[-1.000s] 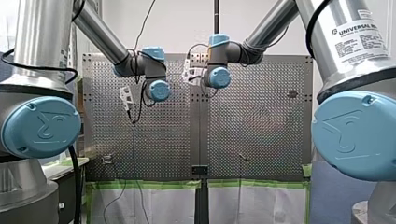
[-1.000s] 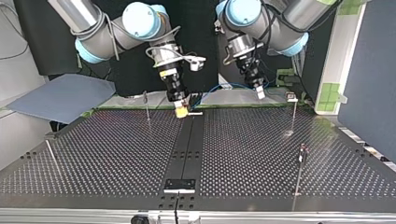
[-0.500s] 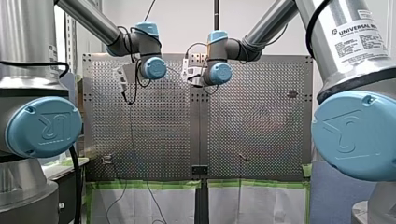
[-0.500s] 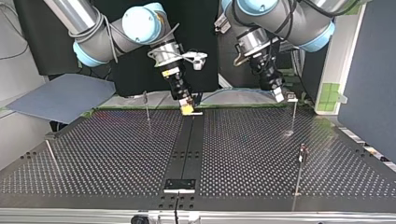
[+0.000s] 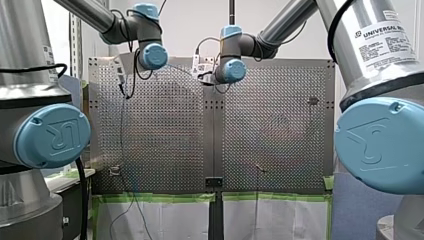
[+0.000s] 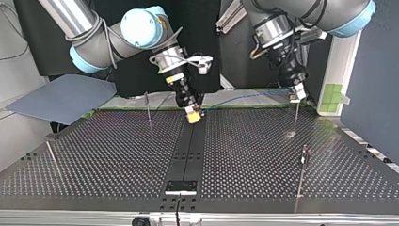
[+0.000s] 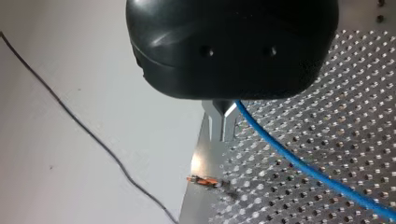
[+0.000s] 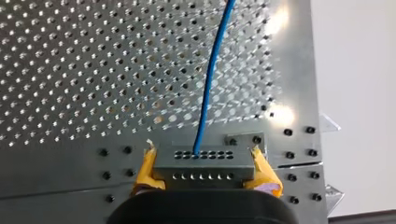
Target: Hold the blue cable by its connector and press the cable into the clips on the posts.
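My right gripper (image 8: 204,173) is shut on a grey connector block (image 8: 204,164), with a yellow pad (image 8: 145,170) on each side of it. The blue cable (image 8: 212,79) leaves the block and runs over the perforated table. In the top view the cable (image 6: 244,97) stretches from my right gripper (image 6: 193,114) at the far middle to my left gripper (image 6: 297,92) at the far right. My left gripper's metal fingertips (image 7: 223,109) are shut on the cable (image 7: 299,163), just above a thin post (image 6: 295,115). An orange-tipped clip (image 7: 204,180) shows beyond those fingers.
More thin posts stand at the top view's far left (image 6: 147,106), near left (image 6: 52,157) and near right (image 6: 303,157). A black strip (image 6: 188,150) with a small plate (image 6: 180,186) runs down the table's middle. A blue-grey sheet (image 6: 61,96) lies off the far left corner.
My left gripper has carried the cable toward the top view's right, to the far right post, drawing it out straighter. My right gripper has shifted slightly right and tilted, still holding the connector.
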Action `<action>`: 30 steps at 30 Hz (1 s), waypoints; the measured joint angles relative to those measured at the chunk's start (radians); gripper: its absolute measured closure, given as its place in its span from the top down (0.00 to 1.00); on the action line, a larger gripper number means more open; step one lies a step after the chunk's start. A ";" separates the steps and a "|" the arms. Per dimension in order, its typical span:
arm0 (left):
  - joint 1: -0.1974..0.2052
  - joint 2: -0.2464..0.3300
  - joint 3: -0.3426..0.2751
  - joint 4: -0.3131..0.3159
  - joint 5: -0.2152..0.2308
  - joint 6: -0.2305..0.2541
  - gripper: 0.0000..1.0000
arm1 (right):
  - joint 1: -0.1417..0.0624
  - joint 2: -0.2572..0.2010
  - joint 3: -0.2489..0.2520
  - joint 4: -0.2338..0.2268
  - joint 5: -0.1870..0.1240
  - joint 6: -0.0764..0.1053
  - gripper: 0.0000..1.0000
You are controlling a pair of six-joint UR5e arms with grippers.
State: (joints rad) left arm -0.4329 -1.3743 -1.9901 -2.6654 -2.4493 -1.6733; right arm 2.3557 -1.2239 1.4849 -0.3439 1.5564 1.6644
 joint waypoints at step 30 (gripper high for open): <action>0.201 -0.046 0.083 -0.168 0.227 -0.021 0.00 | 0.036 0.087 -0.139 0.002 -0.028 -0.023 0.00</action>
State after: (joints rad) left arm -0.2323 -1.4204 -1.9068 -2.8337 -2.2222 -1.6940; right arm 2.3920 -1.1372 1.3463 -0.3416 1.5282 1.6419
